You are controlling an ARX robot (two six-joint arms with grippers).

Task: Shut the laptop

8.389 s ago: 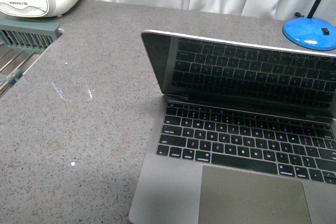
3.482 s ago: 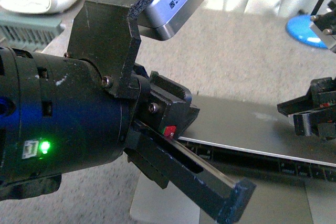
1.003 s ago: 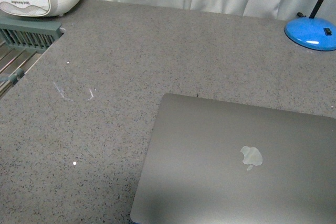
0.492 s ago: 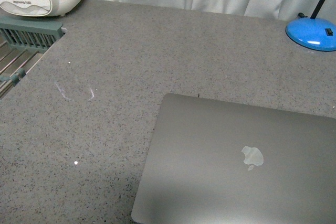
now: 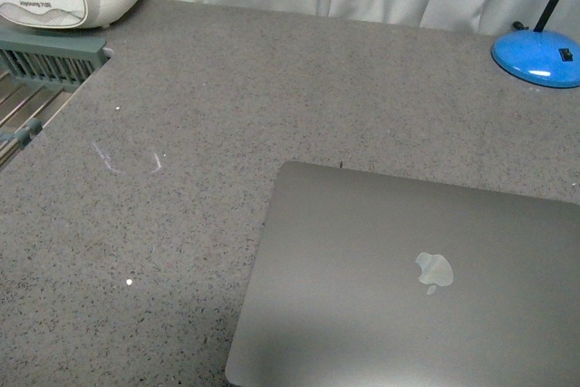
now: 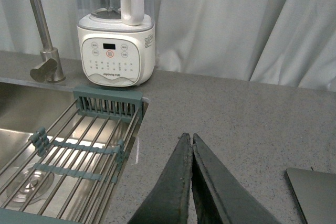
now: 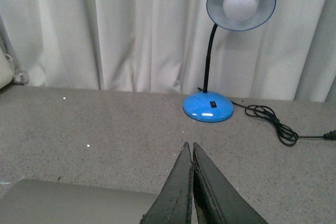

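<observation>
The space-grey laptop (image 5: 399, 287) lies closed and flat on the grey speckled counter at the lower right of the front view, its silvery apple logo (image 5: 434, 271) facing up. A corner of its lid shows in the left wrist view (image 6: 315, 192) and an edge in the right wrist view (image 7: 73, 203). My left gripper (image 6: 189, 138) is shut and empty, held above the counter beside the laptop. My right gripper (image 7: 189, 146) is shut and empty, above the laptop's far edge. Neither arm shows in the front view.
A white blender (image 6: 116, 51) stands at the back left by a sink (image 6: 31, 129) with a wire rack (image 6: 73, 156) and a tap (image 6: 44, 56). A blue desk lamp (image 7: 210, 106) with a black cord (image 7: 273, 121) stands at the back right. White curtains hang behind.
The laptop stood open 8.4 s ago; both arms were over it 3.5 s ago. Its lid now lies flat and the arms have left the front view. Nothing has moved in the last second.
</observation>
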